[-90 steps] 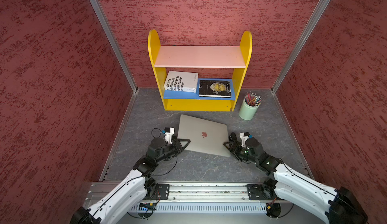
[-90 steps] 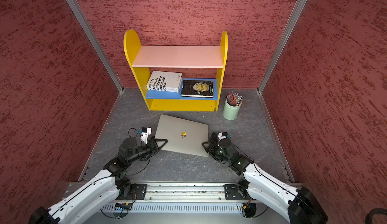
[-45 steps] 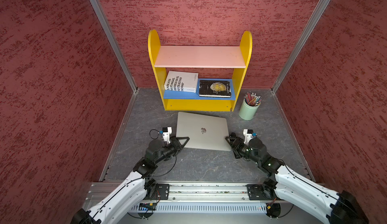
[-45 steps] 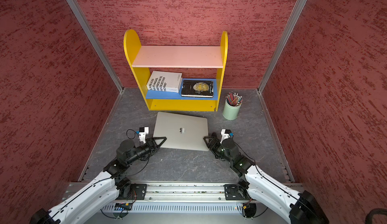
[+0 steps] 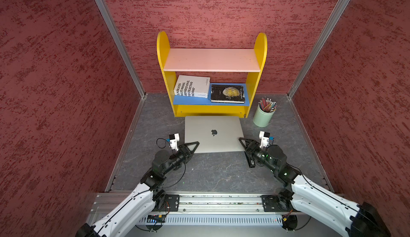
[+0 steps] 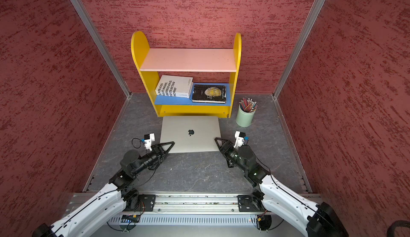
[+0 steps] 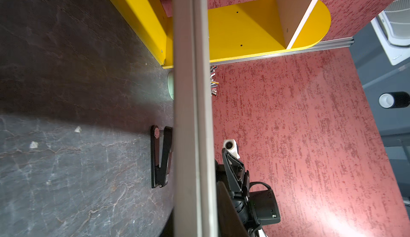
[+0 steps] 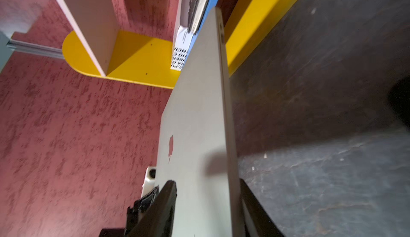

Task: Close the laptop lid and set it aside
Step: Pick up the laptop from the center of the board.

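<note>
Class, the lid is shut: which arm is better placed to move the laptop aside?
Left, probably. The left gripper looks clamped on a near corner of the laptop; the right gripper straddles the other near corner, but whether it grips is unclear.

Bold black capitals run in cut-off lines on the white book (image 5: 192, 89) lying on the blue shelf (image 5: 190, 100) — "S PÚBLICOS", "RA DE MASAS,", "EN EL", "O COLECTIVO", "ENCIANO". The black book (image 5: 227, 93) beside it carries gold lettering, too blurred for me to read. The laptop lid (image 5: 214, 141) bears one sign — a dark apple logo (image 5: 213, 132).
</note>
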